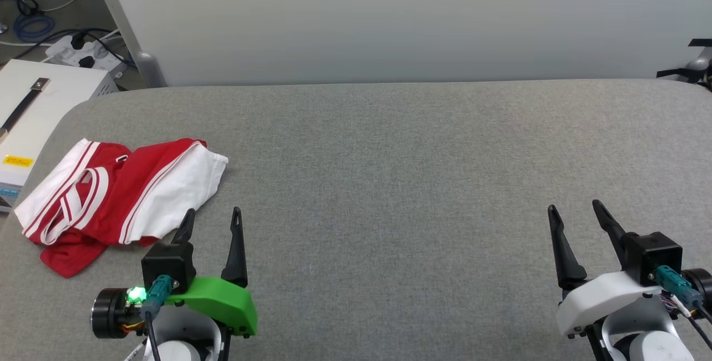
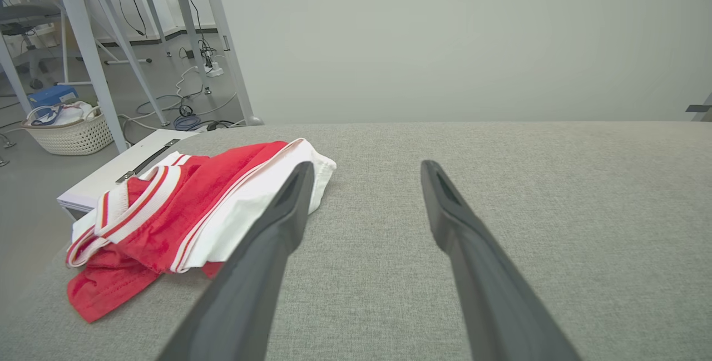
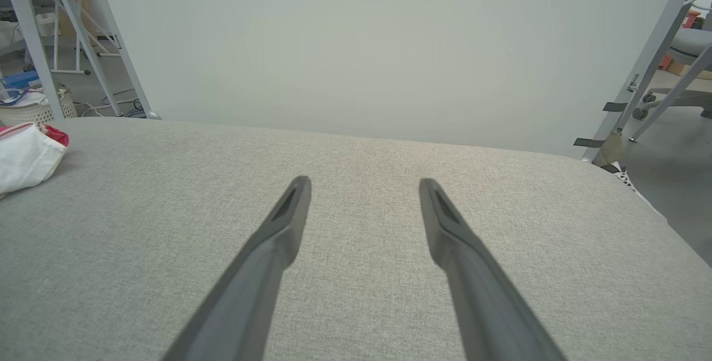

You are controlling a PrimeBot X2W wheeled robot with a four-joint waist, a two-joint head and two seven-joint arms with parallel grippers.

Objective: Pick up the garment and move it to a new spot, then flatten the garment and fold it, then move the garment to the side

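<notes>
Bunched garment (image 1: 119,194) lies long axis left-to-right — left gripper (image 1: 213,211) and right gripper (image 1: 574,205) fingers spread apart.

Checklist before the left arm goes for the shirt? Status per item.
1. Left tool open, nothing held: ok.
2. Right tool open, nothing held: ok.
3. Garment close ahead-left of the left arm's fingers: ok.
4. Garment flat: not ok, crumpled heap.
5. Garment fully on the table, not overhanging its left edge: cannot tell.
6. Bare mid-table area for the new spot: ok.
</notes>
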